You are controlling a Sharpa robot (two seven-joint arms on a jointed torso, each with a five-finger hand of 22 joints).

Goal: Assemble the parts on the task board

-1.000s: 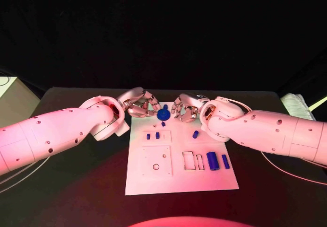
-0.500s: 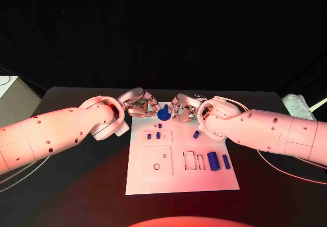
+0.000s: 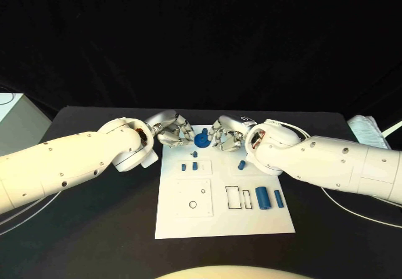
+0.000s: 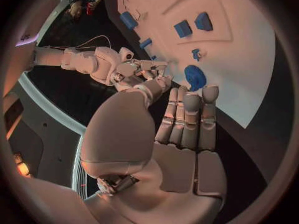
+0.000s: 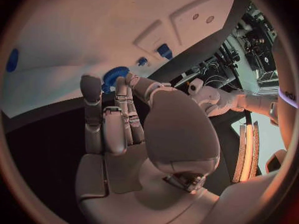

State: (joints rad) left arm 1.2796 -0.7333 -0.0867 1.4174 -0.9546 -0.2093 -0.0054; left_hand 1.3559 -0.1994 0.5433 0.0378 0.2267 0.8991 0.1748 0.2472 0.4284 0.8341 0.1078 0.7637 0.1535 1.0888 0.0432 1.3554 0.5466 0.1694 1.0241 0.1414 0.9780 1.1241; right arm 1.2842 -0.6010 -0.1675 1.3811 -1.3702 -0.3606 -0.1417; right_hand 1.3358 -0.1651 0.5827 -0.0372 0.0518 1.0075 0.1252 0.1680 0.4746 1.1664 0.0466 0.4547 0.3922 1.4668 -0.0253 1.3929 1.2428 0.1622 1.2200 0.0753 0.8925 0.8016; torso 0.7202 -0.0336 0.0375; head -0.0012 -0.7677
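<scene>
Change: both hands nearly unmoved, round blue part [image 3: 201, 140] stays at 12 o'clock of task board [image 3: 225, 224].
Left hand [image 3: 172, 133]: fingers touch part; grip unclear.
Right hand [image 3: 225, 133]: same, grip unclear.

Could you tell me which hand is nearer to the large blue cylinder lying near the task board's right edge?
Right. The right hand is at the board's far end, on the cylinder's side; the left hand is at the far end too, but across the board.
</scene>
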